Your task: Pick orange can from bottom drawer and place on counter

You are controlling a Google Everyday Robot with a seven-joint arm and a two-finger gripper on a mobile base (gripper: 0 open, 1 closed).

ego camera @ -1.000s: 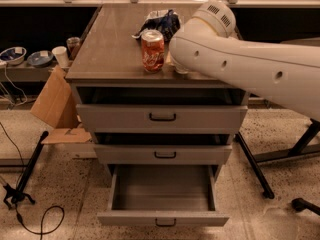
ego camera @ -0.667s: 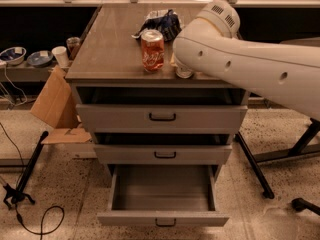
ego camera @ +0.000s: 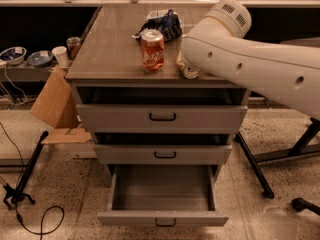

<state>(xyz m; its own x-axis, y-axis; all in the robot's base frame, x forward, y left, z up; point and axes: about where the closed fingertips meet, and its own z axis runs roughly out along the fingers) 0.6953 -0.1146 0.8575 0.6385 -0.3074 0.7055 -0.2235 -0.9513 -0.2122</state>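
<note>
A cardboard sheet (ego camera: pixel 54 100) is leaning against the cabinet's side at nine o'clock from the drawers, with a black stand (ego camera: pixel 25 176) lying on the floor below it. The counter (ego camera: pixel 107 44) is carrying a red can (ego camera: pixel 152 50) standing upright near its front edge, and a dark blue bag (ego camera: pixel 162 24) is lying at twelve o'clock from that can. At three o'clock from the red can, near but apart from it, the orange can (ego camera: pixel 189 72) is sitting on the counter by the front edge, showing only a silver end and a sliver of pale gold under the white arm (ego camera: pixel 250 59). The arm is reaching in from three o'clock and is hiding the gripper, which is sitting over the orange can; whether it is grasping or released cannot be told. At six o'clock, the bottom drawer (ego camera: pixel 162 218) is standing pulled out.
</note>
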